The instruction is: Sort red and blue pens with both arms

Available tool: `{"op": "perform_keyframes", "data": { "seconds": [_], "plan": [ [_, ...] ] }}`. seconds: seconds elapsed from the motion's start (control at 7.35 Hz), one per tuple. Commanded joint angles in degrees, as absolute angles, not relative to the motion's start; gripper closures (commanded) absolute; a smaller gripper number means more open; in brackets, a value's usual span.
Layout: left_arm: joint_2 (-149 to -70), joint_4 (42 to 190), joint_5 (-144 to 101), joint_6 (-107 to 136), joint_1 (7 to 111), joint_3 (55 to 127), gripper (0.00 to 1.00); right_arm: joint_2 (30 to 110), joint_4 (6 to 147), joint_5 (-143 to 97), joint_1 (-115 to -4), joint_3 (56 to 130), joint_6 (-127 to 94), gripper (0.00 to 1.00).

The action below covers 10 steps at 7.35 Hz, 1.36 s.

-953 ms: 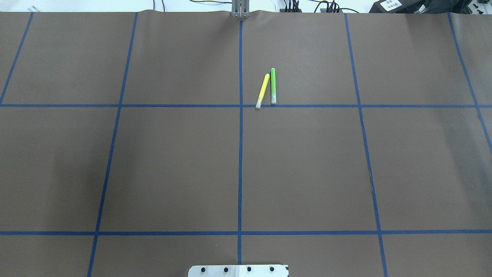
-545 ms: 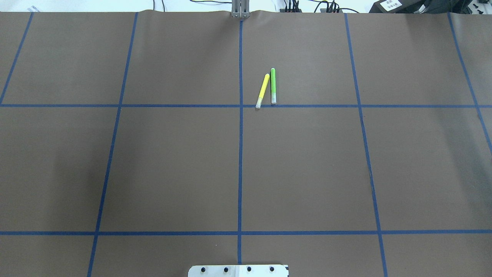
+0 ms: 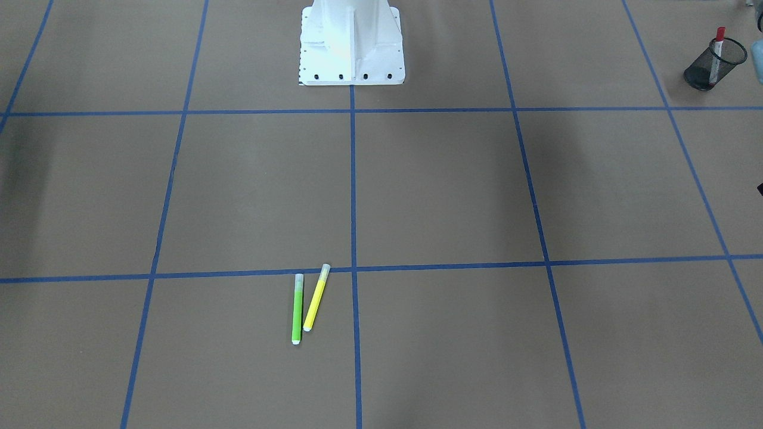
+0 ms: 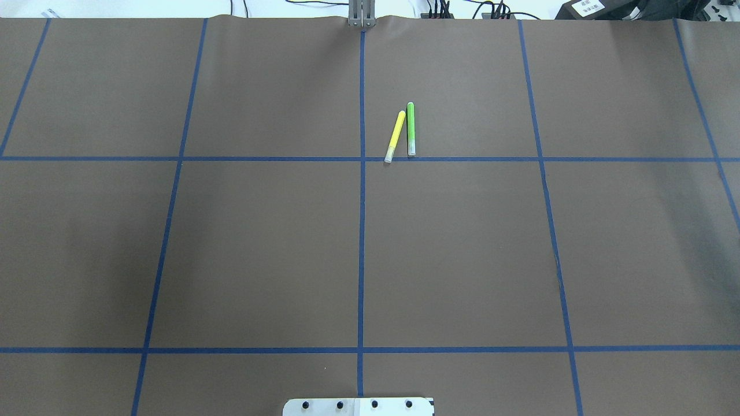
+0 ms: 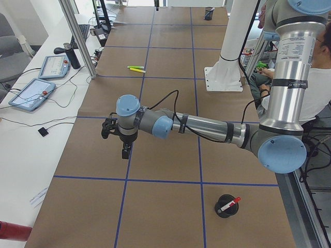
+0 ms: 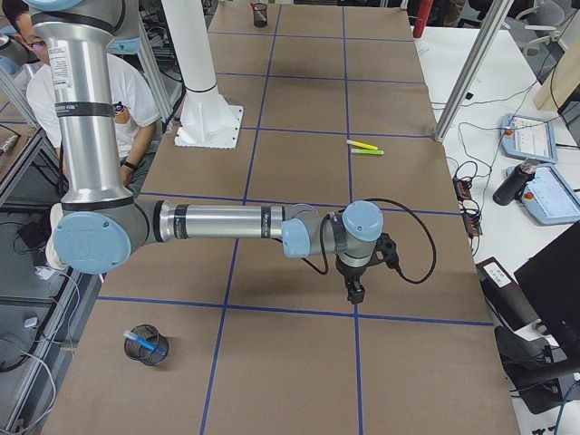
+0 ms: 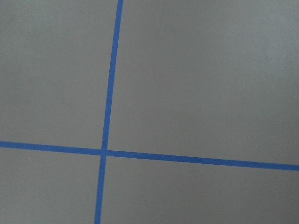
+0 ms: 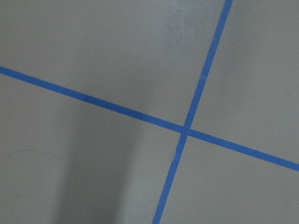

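Red pen (image 5: 230, 203): leans in a black mesh cup (image 5: 222, 210) near the table's end on the robot's left, red end up.
Blue pen (image 6: 142, 342): lies slanted inside a second mesh cup (image 6: 150, 359) near the opposite end, on the robot's right.
Left gripper (image 5: 125, 152): hangs above the brown paper (image 4: 260, 248), well apart from the red pen's cup. Only the side view shows it, so I cannot tell whether its jaws are apart or together. Nothing visible in it.
Right gripper (image 6: 356, 292): hangs the same way on its side, well apart from the blue pen's cup. Jaw state cannot be told, and no pen is seen in it.
Left arm (image 5: 207, 125) and right arm (image 6: 217, 222): each reaches out low across the table. Both wrist views show only paper and blue tape (image 7: 110, 93).
Other markers: a green marker (image 4: 411, 130) and a yellow marker (image 4: 395, 136) lie just beside each other near the table's middle, on the far side from the robot.
Step in hand: judging by each pen sitting in its own cup, the sorting looks done.
Next move: probably just pulling both arms back, keeping clear of the cups so neither tips. The green and yellow markers need no handling.
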State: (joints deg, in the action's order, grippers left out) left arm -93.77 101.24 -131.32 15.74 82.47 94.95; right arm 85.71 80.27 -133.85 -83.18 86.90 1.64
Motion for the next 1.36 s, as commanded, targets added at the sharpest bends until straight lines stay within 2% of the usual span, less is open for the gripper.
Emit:
{"op": "perform_keyframes", "data": {
  "seconds": [0.0,0.54,1.23],
  "plan": [
    [-92.0,101.3,-131.4,12.9,82.5,95.5,0.0,85.7,77.0,-133.6,-81.3,86.8,-4.9,0.0],
    [-91.9,101.0,-131.8,13.8,82.4,98.7,0.0,85.8,77.0,-133.9,-81.1,87.0,-4.9,0.0],
    [-91.5,101.2,-134.4,13.8,82.3,98.8,0.0,85.8,76.9,-134.1,-80.9,87.7,-4.9,0.0]
  ]
}}
